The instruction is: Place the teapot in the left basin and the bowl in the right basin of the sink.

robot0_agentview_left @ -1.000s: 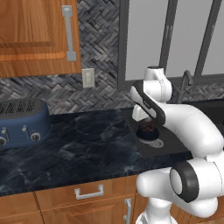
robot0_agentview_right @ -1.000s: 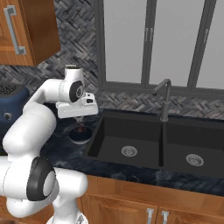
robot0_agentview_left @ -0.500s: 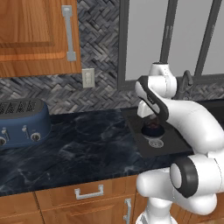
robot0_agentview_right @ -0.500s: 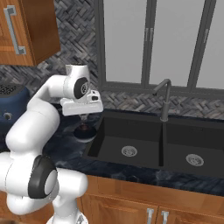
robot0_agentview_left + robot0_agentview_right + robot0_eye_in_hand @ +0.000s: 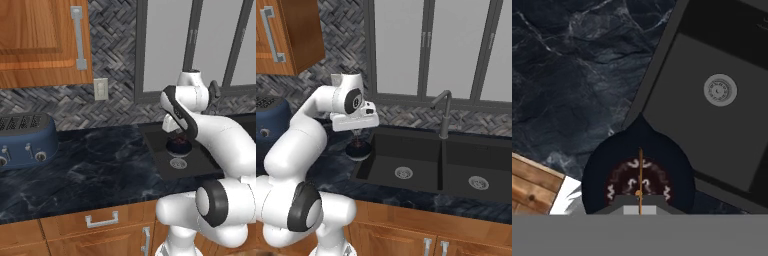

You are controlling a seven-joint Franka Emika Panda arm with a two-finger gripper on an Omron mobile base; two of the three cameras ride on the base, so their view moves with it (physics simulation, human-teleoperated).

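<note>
Dark marbled table (image 5: 90, 170) under a herringbone backsplash, black double sink (image 5: 431, 187) set into it. The teapot (image 5: 358, 148) hangs under the gripper (image 5: 358, 133), which is clamped shut on its thin arched handle. From the right base view it sits right about over the sink's left rim, so it's at the edge of the left basin (image 5: 406, 167) rather than properly above it (the hand view agrees: the pot straddles the rim line, drain (image 5: 720, 90) well off to the side).

What I'd worry about: letting go here could drop the pot on the rim, so it tips or rolls back onto the table. That handle is skinny too, so the pot may swing during a quick sideways move and clip the basin wall on the way down. The faucet (image 5: 442, 112) stands near the divider, well apart from the pot, so probably no issue there. Can't spot the bowl from these angles.
</note>
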